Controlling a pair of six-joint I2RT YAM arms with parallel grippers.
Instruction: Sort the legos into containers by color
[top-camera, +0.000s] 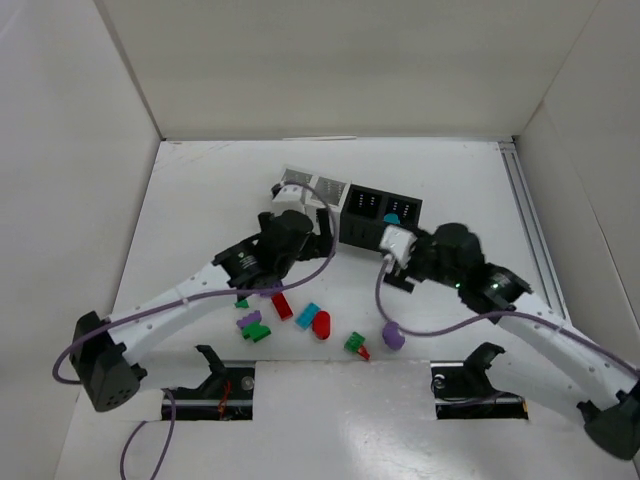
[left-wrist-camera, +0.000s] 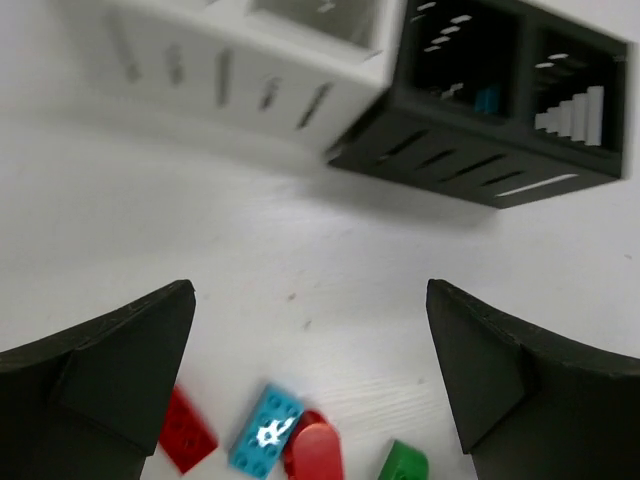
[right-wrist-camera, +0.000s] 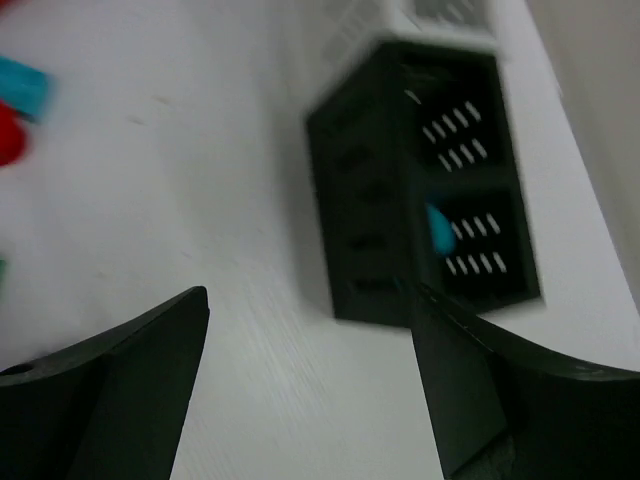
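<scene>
In the overhead view the containers (top-camera: 350, 200) sat just above the middle of the frame, a joined row of four slotted cups slanting down to the right. Two were white at the left and two black at the right. The left jaws were just below the white cups, and the right jaws just below the black ones, right of centre.

In the left wrist view we saw the left jaws standing wide apart over counter with a few legos on it, with the row of cups across the top of the frame. The right wrist view showed the right jaws spread apart too, with the black cups (right-wrist-camera: 420, 180) at upper right. A teal piece (right-wrist-camera: 438, 228) lay inside one of them.

The loose legos were scattered across the lower middle of the overhead frame. A red brick (top-camera: 283, 305), a teal brick (top-camera: 307, 315) and a red oval (top-camera: 321, 324) lay close together. To their left was a purple and green cluster (top-camera: 252, 326). To their right were a green piece (top-camera: 354, 342) and a purple oval (top-camera: 393, 338).
</scene>
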